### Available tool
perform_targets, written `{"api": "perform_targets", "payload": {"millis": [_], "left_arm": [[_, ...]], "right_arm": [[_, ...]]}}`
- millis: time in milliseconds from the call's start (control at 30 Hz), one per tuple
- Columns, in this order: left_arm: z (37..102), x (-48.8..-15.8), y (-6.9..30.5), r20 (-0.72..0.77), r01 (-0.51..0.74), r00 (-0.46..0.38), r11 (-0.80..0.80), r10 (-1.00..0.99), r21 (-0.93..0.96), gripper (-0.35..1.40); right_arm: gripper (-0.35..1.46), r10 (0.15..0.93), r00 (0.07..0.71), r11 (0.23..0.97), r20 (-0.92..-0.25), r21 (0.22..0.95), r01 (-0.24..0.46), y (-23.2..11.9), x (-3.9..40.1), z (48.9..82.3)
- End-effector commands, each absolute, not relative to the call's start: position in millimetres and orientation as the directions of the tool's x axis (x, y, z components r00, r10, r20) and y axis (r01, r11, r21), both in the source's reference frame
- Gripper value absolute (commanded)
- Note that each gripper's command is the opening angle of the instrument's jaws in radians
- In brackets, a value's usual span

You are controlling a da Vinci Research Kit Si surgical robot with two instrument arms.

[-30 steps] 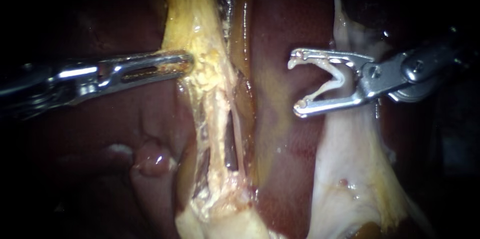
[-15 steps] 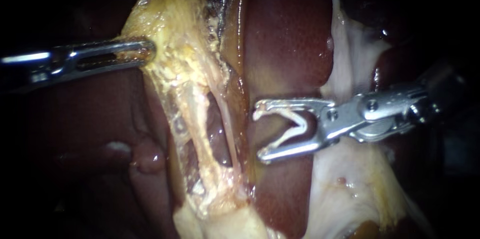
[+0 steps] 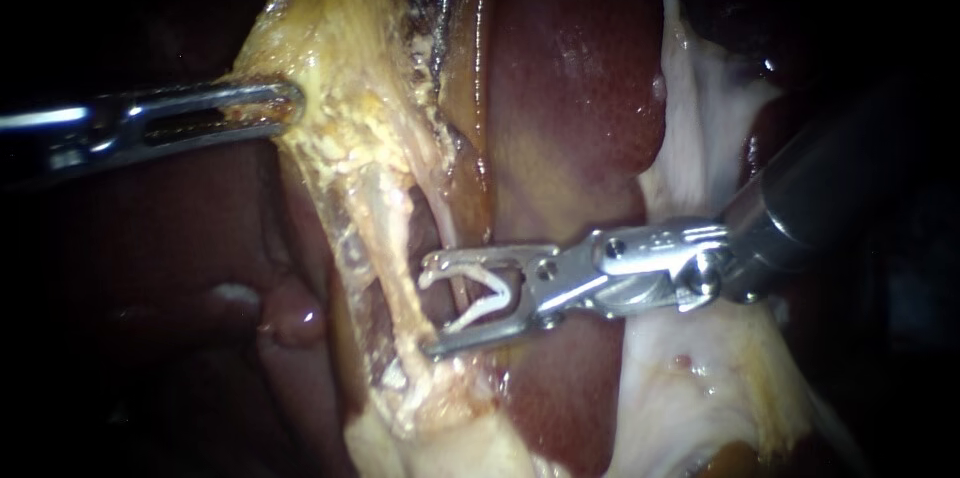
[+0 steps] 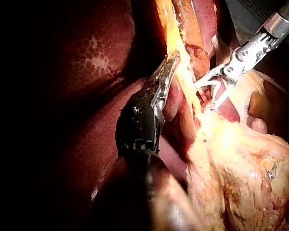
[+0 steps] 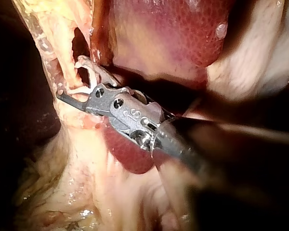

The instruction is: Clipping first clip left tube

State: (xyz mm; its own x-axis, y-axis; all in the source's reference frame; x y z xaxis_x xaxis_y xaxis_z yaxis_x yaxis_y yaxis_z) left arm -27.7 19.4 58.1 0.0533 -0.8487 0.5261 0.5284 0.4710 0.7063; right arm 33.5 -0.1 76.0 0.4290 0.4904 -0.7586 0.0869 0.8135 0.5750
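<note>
Right instrument (image 3: 430, 308): claw spread, holding an open clip (image 3: 485, 290), its tips at the left tube (image 3: 385, 258). The tube should sit deep in the clip, square across, before closing. Left instrument (image 3: 290, 103): claw clamped on yellowish tissue (image 3: 350, 58).

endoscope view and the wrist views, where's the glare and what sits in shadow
Endoscope view: glare on the left instrument, the right instrument and the wet liver; the sides are black. Left wrist view: the tissue is brightly lit, the left instrument's shaft dark. Right wrist view: light reaches the clip, the shaft behind is in shadow.
</note>
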Motion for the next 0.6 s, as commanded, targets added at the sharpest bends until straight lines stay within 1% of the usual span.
{"api": "perform_targets", "payload": {"millis": [33, 200, 300, 400, 467, 600], "left_arm": [[58.0, -27.7, 19.4, 0.527, 0.529, 0.054, 0.471, -0.848, 0.706, -0.35], [57.9, -27.8, 19.3, 0.526, 0.530, 0.053, 0.471, -0.849, 0.705, -0.35], [57.9, -27.9, 19.3, 0.526, 0.530, 0.053, 0.471, -0.849, 0.705, -0.35], [57.9, -27.9, 19.3, 0.526, 0.531, 0.053, 0.471, -0.849, 0.705, -0.35], [57.9, -27.9, 19.3, 0.526, 0.531, 0.053, 0.471, -0.849, 0.705, -0.35], [57.9, -27.9, 19.3, 0.527, 0.531, 0.053, 0.471, -0.848, 0.705, -0.35]], "right_arm": [[0.54, 0.489, 0.434, 0.814, -0.757, 0.574, 0.085, -0.2, 33.7, 76.2], [0.53, 0.485, 0.442, 0.816, -0.755, 0.572, 0.081, -0.4, 34.5, 76.8], [0.53, 0.484, 0.442, 0.810, -0.756, 0.578, 0.101, -0.7, 35.2, 77.2], [0.53, 0.478, 0.433, 0.796, -0.764, 0.586, 0.155, -1.2, 35.6, 77.5], [0.53, 0.481, 0.397, 0.778, -0.782, 0.589, 0.219, -1.7, 35.6, 77.6], [0.52, 0.534, 0.347, 0.720, -0.771, 0.630, 0.291, -1.9, 35.6, 77.4]]}}
